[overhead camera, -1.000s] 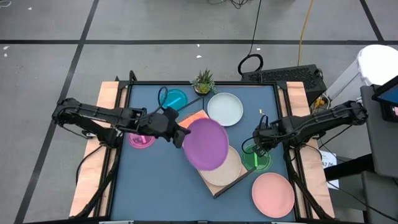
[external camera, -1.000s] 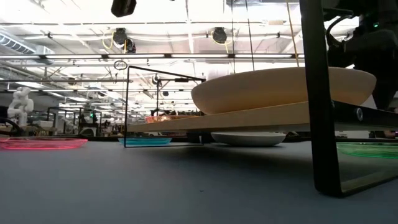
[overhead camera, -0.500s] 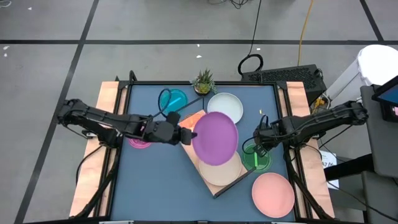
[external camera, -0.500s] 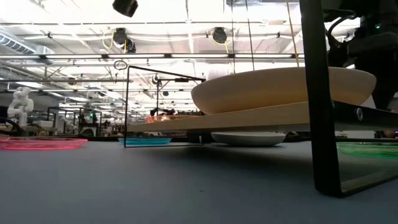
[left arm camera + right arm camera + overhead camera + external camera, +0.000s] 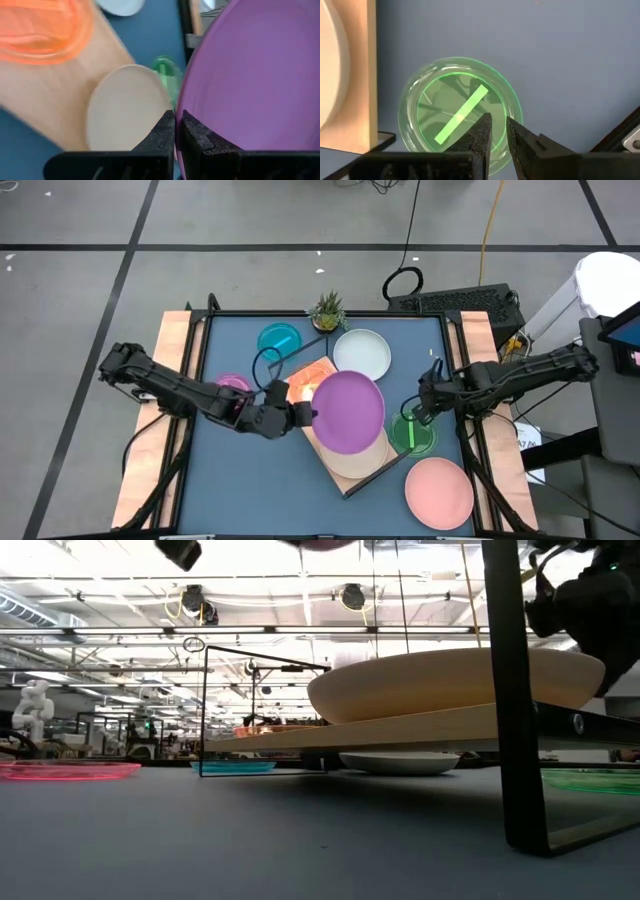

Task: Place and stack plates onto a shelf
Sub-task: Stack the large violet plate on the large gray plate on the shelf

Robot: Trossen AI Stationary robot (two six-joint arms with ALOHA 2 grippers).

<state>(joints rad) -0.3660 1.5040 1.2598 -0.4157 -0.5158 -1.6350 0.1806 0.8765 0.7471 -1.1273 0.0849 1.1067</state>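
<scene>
Two dark fingers of the left gripper (image 5: 175, 131) pinched on the rim of the purple plate (image 5: 348, 412), held tilted above the cream plate (image 5: 127, 107) on the shelf (image 5: 345, 474). Orange plate (image 5: 42, 27) at the shelf's other end. Right gripper (image 5: 498, 131) nearly closed, narrow gap between fingers, nothing held, above the green plate (image 5: 457, 117) on the blue tabletop (image 5: 250, 480) beside the shelf. Cyan plate (image 5: 279, 338), magenta plate (image 5: 232, 384), pale plate (image 5: 362, 354) and pink plate (image 5: 439, 492) flat on the tabletop.
</scene>
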